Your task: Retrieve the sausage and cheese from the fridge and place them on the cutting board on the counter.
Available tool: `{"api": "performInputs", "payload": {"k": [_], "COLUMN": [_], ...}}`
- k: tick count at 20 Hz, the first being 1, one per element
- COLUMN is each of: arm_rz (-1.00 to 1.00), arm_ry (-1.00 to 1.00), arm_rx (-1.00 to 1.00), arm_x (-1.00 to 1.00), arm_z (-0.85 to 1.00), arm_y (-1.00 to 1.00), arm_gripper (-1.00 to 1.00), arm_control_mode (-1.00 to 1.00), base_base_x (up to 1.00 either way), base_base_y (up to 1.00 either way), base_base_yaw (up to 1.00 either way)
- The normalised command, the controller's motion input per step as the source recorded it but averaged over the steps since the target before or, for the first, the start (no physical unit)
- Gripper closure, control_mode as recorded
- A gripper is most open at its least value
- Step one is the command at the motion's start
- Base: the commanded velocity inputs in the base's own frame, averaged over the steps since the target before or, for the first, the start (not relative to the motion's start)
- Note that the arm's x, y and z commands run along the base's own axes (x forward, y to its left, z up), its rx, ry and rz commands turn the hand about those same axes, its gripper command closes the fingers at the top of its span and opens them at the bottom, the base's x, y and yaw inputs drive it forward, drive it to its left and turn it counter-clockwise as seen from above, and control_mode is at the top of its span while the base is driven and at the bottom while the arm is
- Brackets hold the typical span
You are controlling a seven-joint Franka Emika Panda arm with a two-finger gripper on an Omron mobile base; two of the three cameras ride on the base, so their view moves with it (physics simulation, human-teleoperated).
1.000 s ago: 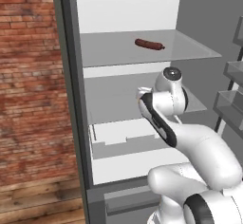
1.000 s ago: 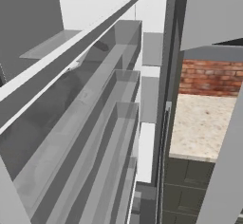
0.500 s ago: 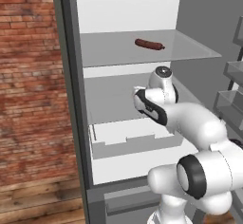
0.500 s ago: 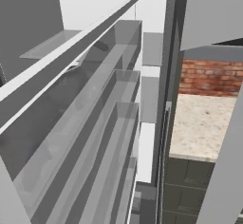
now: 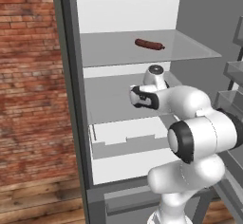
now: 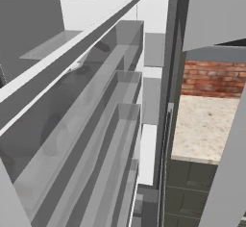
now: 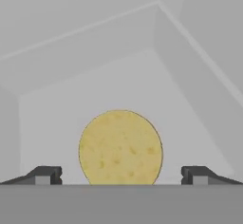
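Fridge (image 5: pixel 199 14) open; sausage (image 5: pixel 149 44) on grey shelf (image 5: pixel 109 50).

Free shelf room around cheese (image 7: pixel 120 147)

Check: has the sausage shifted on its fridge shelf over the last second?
No. The slim dark red-brown sausage lies at the same spot on the grey upper shelf; the white arm below has swung left.

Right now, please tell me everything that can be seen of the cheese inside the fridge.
The cheese appears in the hand view as a round, yellowish disc with small darker pits, matte like a hard cheese. It sits low on a pale grey fridge shelf, its lower edge cut off. It lies centred between the two dark fingertips of the open pincer, with clear gaps on both sides; nothing grips it.
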Motion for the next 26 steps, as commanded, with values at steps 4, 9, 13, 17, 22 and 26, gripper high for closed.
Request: {"api": "performInputs", "payload": {"k": [4, 9, 13, 17, 22, 26], "arm_rz": [0.0, 0.0, 0.0, 0.0, 0.0, 0.0], "arm_ry": [0.0, 0.02, 0.0, 0.0, 0.0, 0.01], "arm_rx": [0.0, 0.0, 0.0, 0.0, 0.0, 0.0], "arm_x": [0.42, 0.1, 0.04, 0.0, 0.0, -0.06], "arm_z": [-0.34, -0.41, -0.23, 0.0, 0.0, -0.06], "arm_y": [-0.01, 0.0, 0.0, 0.0, 0.0, 0.0], "arm_gripper": [-1.0, -1.0, -1.0, -1.0, 1.0, 1.0], "arm_control_mode": [-1.0, -1.0, -1.0, -1.0, -1.0, -1.0], "base_base_x": [0.0, 0.0, 0.0, 0.0, 0.0, 0.0], "base_base_y": [0.0, 0.0, 0.0, 0.0, 0.0, 0.0], "base_base_yaw": [0.0, 0.0, 0.0, 0.0, 0.0, 0.0]}}
